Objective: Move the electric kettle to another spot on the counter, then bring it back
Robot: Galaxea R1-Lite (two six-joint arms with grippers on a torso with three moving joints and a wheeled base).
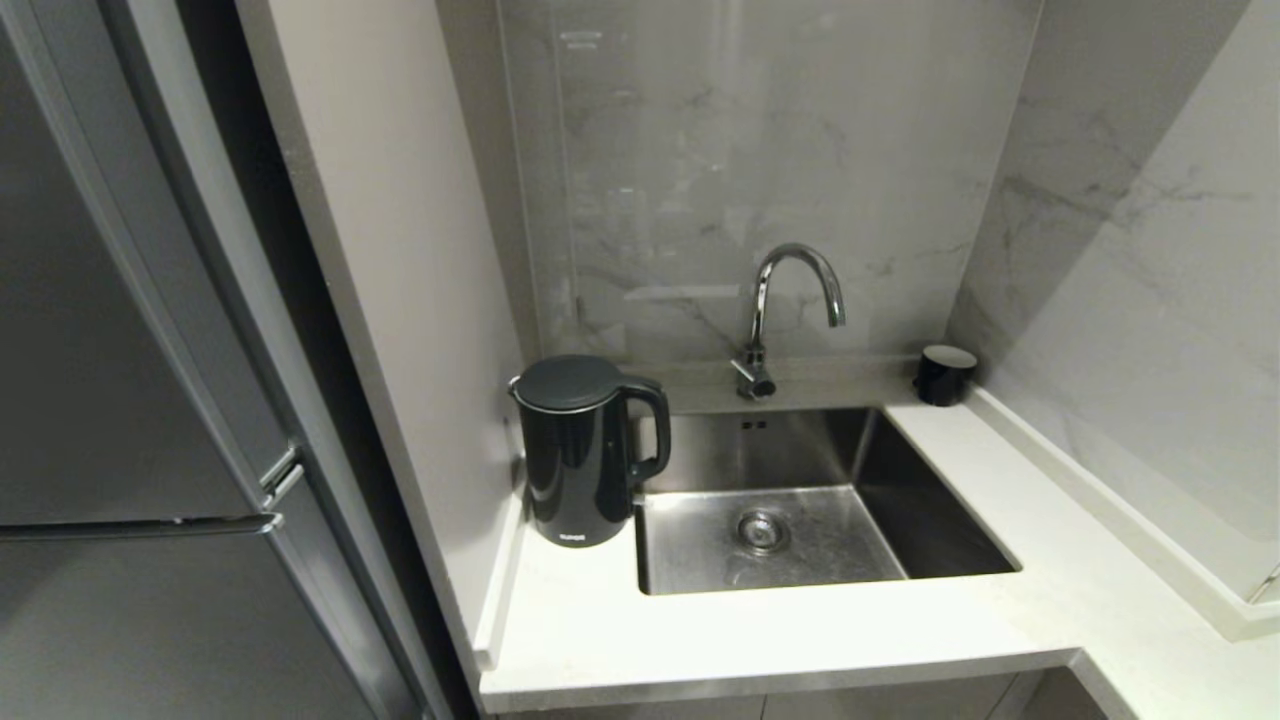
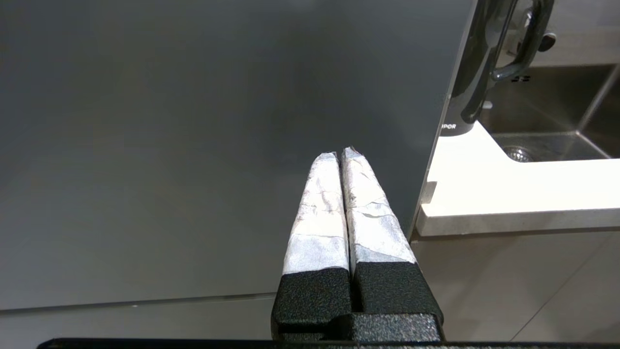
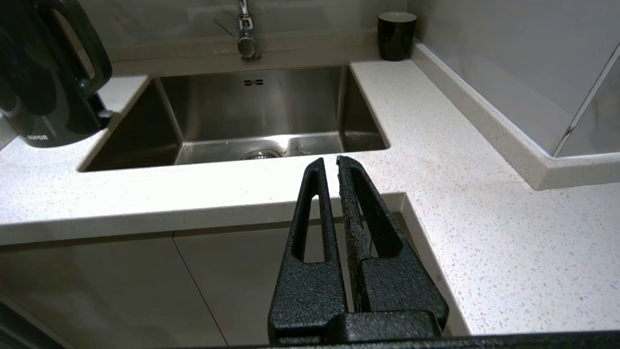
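Kettle (image 1: 583,450) stands at centre-left of the frame on the counter (image 1: 780,625), hard by the sink (image 1: 800,500) edge — a clumsy grab could tip it in. Left pincer (image 2: 340,154) and right pincer (image 3: 330,161) both clenched, empty, well short.

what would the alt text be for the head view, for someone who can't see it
A black electric kettle stands on a white counter at the left of a steel sink, handle toward the basin. A chrome tap rises behind the sink, a small black cup sits in the far right corner, and a grey fridge fills the left.
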